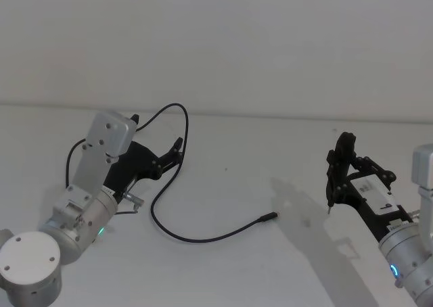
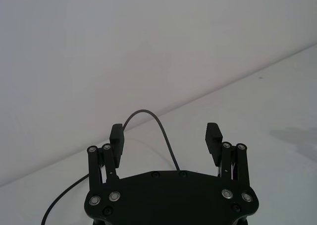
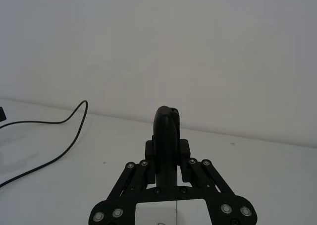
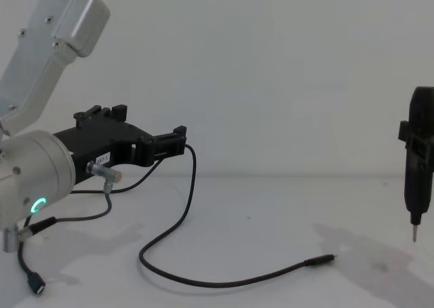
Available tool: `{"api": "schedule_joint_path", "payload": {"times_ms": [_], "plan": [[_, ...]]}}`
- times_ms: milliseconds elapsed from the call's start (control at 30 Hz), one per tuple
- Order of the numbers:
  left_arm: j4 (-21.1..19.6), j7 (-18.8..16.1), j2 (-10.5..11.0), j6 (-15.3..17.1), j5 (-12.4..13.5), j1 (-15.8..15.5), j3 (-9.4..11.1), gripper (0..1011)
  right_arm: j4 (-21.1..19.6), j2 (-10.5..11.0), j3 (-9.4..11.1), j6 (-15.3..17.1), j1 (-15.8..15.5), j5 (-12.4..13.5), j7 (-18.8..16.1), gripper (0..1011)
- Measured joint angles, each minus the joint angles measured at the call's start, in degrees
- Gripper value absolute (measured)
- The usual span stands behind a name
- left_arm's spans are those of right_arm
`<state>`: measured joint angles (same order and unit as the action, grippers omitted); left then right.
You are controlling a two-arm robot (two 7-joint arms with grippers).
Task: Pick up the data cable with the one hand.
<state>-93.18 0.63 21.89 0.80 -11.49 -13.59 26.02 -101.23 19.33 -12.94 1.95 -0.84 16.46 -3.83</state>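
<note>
the black two-fingered left gripper [image 1: 177,153] hangs over the left side of the flat white worktop [image 1: 270,151], its jaws spread wide and holding nothing. the long thin black data cable [image 1: 203,240] arches up toward the far edge of the worktop. in the left wrist view that arch passes through the gap between the fingers [image 2: 214,138]; whether it rests on the palm i cannot tell. from there the data cable sweeps in a loose curve toward the near edge and ends in its slim straight plug [image 1: 269,217] near the worktop's centre.

the step in hand looks like the grasp itself. it would go best by closing squarely on the arch, since a thin springy cord may slip sideways off the pads, then lifting gently so the plug trails free.

the right gripper [image 1: 340,178] sits over the right side, well apart, clenched on a black holder with an upright pen-like probe [image 4: 417,165].
</note>
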Motion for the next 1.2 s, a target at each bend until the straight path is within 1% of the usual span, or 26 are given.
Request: {"api": "schedule_joint_path", "payload": {"times_ms": [400, 567, 700, 733, 933, 1200], "plan": [[-0.13, 0.21, 0.02, 0.07, 0.07, -0.03, 0.06, 1001, 0.00, 0.00, 0.00, 0.00, 0.00, 0.00, 0.00, 268], [-0.75, 1.74, 0.48, 0.39, 0.17, -0.28, 0.50, 1001, 0.00, 0.00, 0.00, 0.00, 0.00, 0.00, 0.00, 268], [-1.58, 3.81, 1.31, 0.83, 0.18, -0.67, 1.10, 1001, 0.00, 0.00, 0.00, 0.00, 0.00, 0.00, 0.00, 268], [-1.58, 3.81, 1.31, 0.83, 0.18, -0.67, 1.10, 1001, 0.00, 0.00, 0.00, 0.00, 0.00, 0.00, 0.00, 268], [-2.76, 7.41, 2.78, 1.70, 0.08, -1.36, 1.99, 1001, 0.00, 0.00, 0.00, 0.00, 0.00, 0.00, 0.00, 268], [-4.35, 13.90, 5.25, 3.43, -0.42, -2.83, 3.42, 1001, 0.00, 0.00, 0.00, 0.00, 0.00, 0.00, 0.00, 268]]}}
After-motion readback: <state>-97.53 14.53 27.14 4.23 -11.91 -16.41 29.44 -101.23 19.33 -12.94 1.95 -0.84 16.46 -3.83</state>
